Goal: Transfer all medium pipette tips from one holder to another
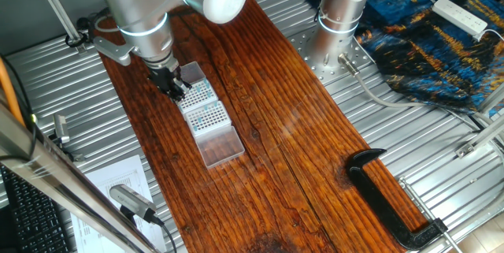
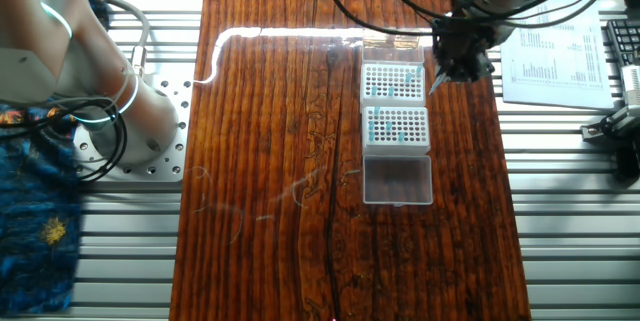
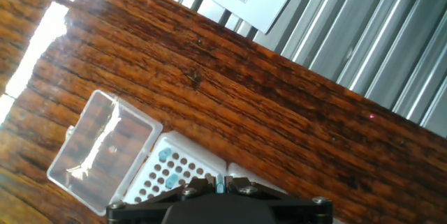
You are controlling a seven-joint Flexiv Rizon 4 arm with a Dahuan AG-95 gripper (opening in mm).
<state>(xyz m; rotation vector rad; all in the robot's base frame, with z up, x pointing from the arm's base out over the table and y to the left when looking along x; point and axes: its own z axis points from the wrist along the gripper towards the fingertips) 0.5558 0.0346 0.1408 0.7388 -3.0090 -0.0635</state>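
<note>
Your gripper [image 2: 447, 74] hangs just over the far rack [image 1: 191, 89]. In the hand view a tiny teal tip [image 3: 219, 182] sits between the fingers, which look clenched on it. The far rack holds a few more tips [image 3: 166, 168] at its lid end; its clear lid [image 3: 101, 152] lies open. The near rack [image 2: 397, 126] holds several tips, its lid [image 2: 398, 180] flat on the table [image 2: 270, 161].

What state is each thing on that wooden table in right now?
Pincer: raised beside the far rack, seemingly shut on a blue tip.
Far rack: lid open, a few blue tips inside.
Near rack: lid open, flat on the table, a few blue tips.
Black clamp: lying flat, untouched.
</note>
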